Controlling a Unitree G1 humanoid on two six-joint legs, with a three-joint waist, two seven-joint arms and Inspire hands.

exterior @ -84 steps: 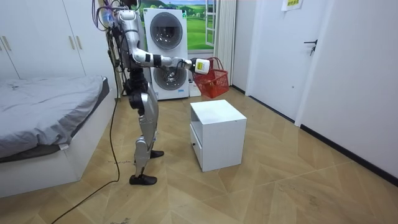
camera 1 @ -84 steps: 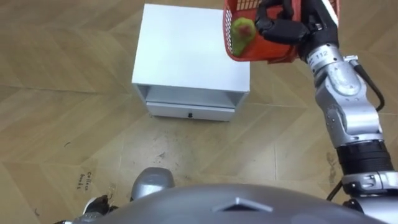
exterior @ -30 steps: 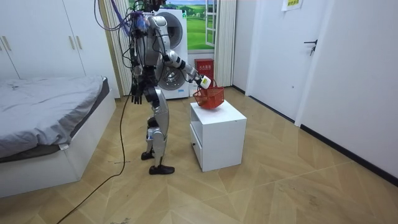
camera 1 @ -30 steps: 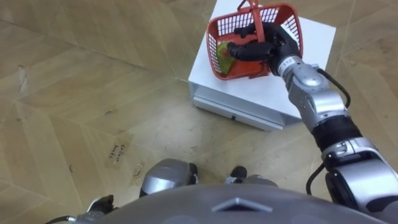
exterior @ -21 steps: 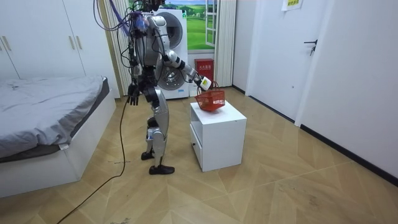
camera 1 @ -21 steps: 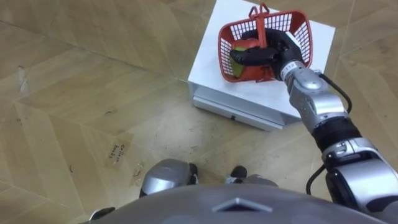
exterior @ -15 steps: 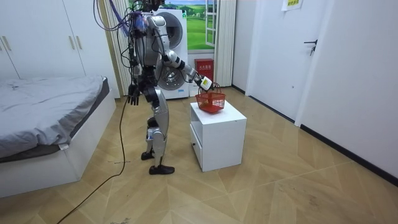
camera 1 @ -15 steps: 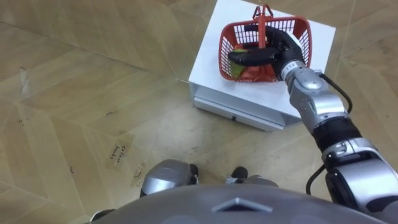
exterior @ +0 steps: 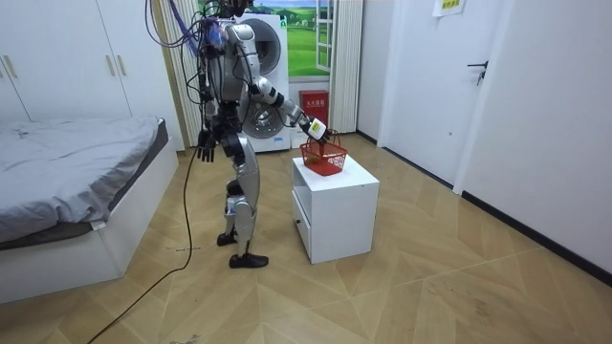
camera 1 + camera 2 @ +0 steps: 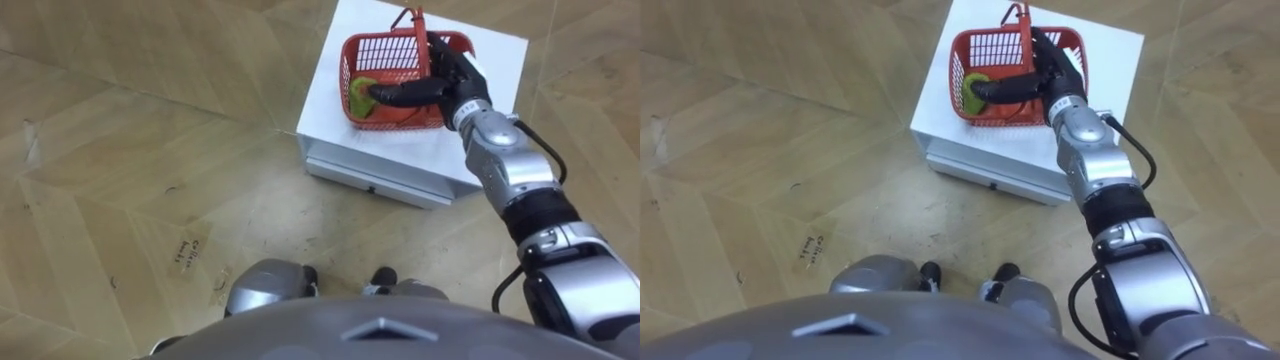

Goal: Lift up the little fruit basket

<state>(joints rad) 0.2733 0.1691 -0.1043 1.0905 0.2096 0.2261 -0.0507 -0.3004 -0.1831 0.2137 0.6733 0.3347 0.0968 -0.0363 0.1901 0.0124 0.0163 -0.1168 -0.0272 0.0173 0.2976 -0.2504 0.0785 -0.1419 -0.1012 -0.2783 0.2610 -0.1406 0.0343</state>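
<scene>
writing on floor label [image 10: 192, 251] illegible

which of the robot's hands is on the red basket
The right hand, open over the fruit basket on the white cabinet. The left hand hangs at the robot's side, touching nothing.

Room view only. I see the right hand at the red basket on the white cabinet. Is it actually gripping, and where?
Observer: No. The right hand is open over the fruit basket beside its handle, with the fingers reaching inside. It is not on the handle.
Operator: Handle up or folded?
Observer: The handle stands upright, just left of the hand.
Operator: Anything inside?
Observer: One green fruit at the basket's left end, by the fingertips.
</scene>
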